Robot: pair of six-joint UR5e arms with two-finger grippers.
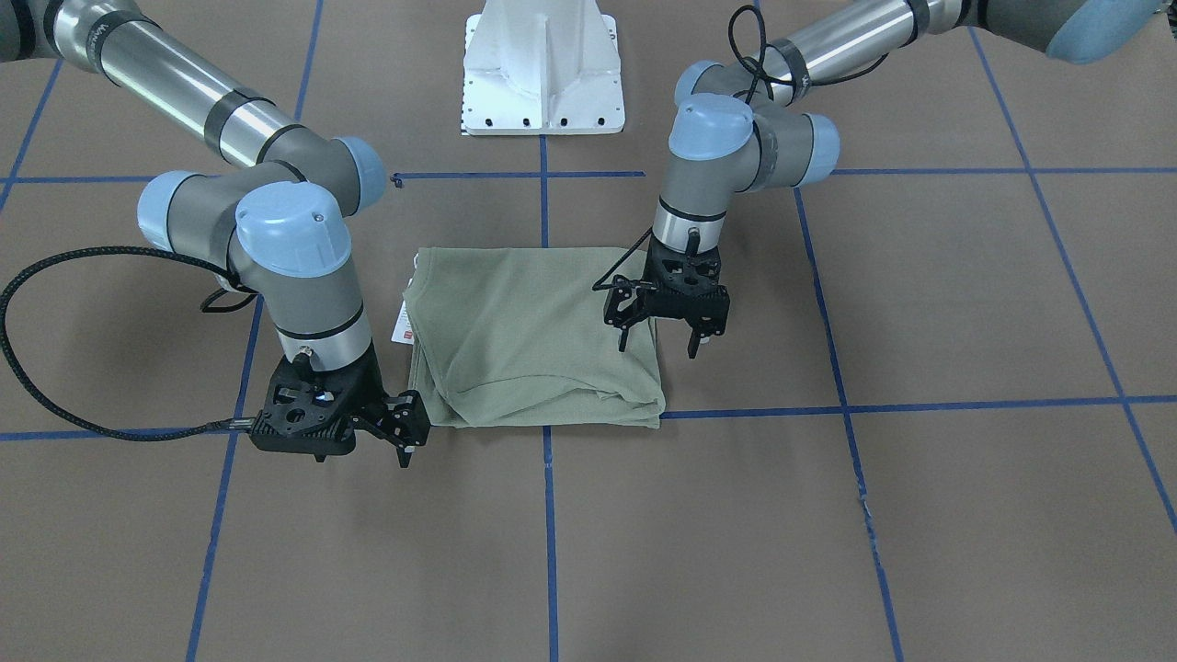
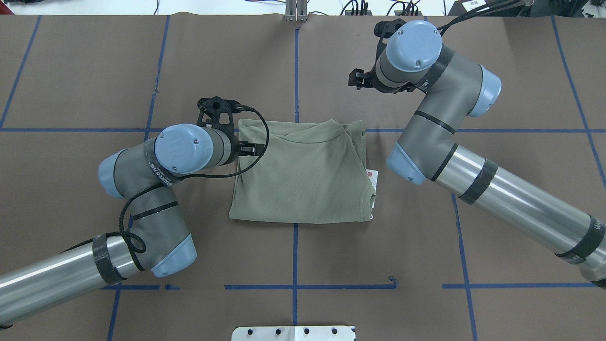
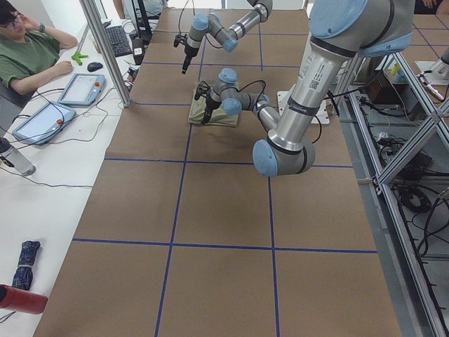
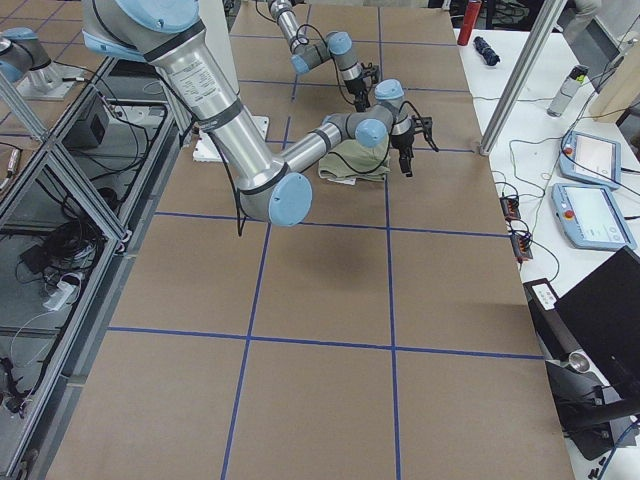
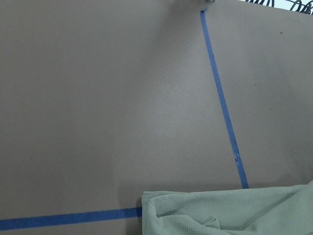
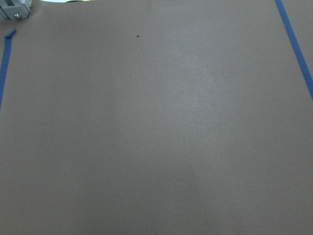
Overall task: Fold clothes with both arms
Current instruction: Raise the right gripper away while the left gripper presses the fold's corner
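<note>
The sage-green shirt (image 1: pixel 533 340) lies folded into a compact rectangle in the middle of the table (image 2: pixel 303 180), its white hang tag (image 1: pixel 402 324) sticking out at one side. My left gripper (image 1: pixel 660 345) hovers over the shirt's edge, open and holding nothing. The left wrist view catches only a corner of the shirt (image 5: pixel 230 213). My right gripper (image 1: pixel 405 441) hangs just off the shirt's opposite front corner, clear of the cloth. It is open. The right wrist view shows bare table and no shirt.
Blue tape lines (image 1: pixel 547 515) grid the brown table. The white pedestal base (image 1: pixel 542 74) stands behind the shirt. A person (image 3: pixel 28 56) sits at a side bench with tablets (image 3: pixel 77 88).
</note>
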